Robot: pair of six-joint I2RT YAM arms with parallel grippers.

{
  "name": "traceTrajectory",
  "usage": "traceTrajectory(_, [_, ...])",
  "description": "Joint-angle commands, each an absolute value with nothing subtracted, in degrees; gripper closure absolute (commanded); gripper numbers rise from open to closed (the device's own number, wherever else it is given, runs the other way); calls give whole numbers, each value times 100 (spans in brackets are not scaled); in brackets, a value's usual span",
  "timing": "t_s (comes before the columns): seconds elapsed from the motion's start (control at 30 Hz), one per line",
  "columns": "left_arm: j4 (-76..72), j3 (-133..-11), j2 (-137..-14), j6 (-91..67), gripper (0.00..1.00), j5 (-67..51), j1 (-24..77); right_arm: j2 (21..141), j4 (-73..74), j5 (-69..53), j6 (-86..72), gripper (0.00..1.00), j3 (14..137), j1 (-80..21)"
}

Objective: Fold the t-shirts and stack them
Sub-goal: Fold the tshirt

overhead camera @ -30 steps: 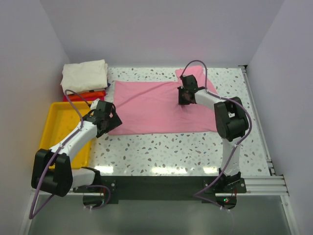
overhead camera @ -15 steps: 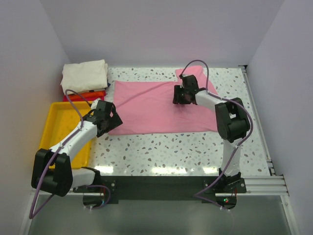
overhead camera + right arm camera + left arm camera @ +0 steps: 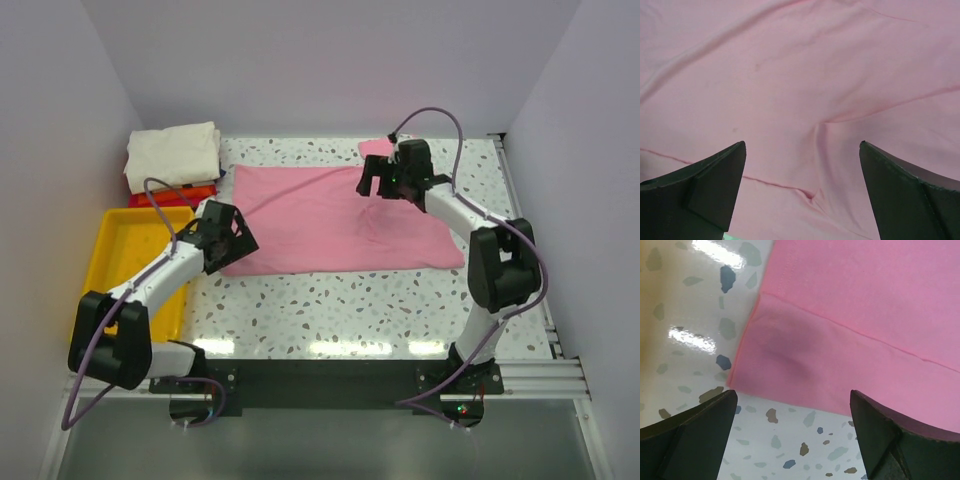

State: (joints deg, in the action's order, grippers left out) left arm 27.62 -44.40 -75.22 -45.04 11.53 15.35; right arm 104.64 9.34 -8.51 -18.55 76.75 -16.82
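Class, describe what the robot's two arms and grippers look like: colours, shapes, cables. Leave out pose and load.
Both the left arm and the right arm have white links joined by bulky black joint housings. A thin purple-grey cable loops along each. The left gripper and right gripper are black; up close their fingers are dark, blunt wedges. No markings are legible.

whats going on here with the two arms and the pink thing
Two robot arms are working on a pink t-shirt spread flat on the speckled table. The left gripper hovers open over the shirt's near left corner, and the right gripper hangs open above its far right part. Neither is gripping cloth. A folded stack, cream-white on top with orange and red below, sits in the far left corner, just beyond a yellow tray.
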Motion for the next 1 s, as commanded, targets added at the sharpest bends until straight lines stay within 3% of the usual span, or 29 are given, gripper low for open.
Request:
traceTrajectory(0.0, [2251, -4789, -7778, -4272, 0, 862, 1608, 10353, 923, -668, -2293, 1, 7340, -1197])
traceTrajectory(0.3, [1679, -5238, -8823, -4052, 0, 712, 1626, 11004, 1784, -423, -2188, 1, 7550, -730])
traceTrajectory(0.6, [1363, -4590, -9255, -4113, 0, 379, 1626, 10767, 1855, -79, -2584, 1, 6505, -659])
traceTrajectory(0.8, [1335, -3501, -8852, -4359, 0, 229, 1766, 9977, 1679, -45, -2786, 2, 5345, -668])
traceTrajectory(0.97, [2038, -2718, -7754, -4675, 0, 554, 1881, 8922, 1942, 237, -2865, 1, 4668, -659])
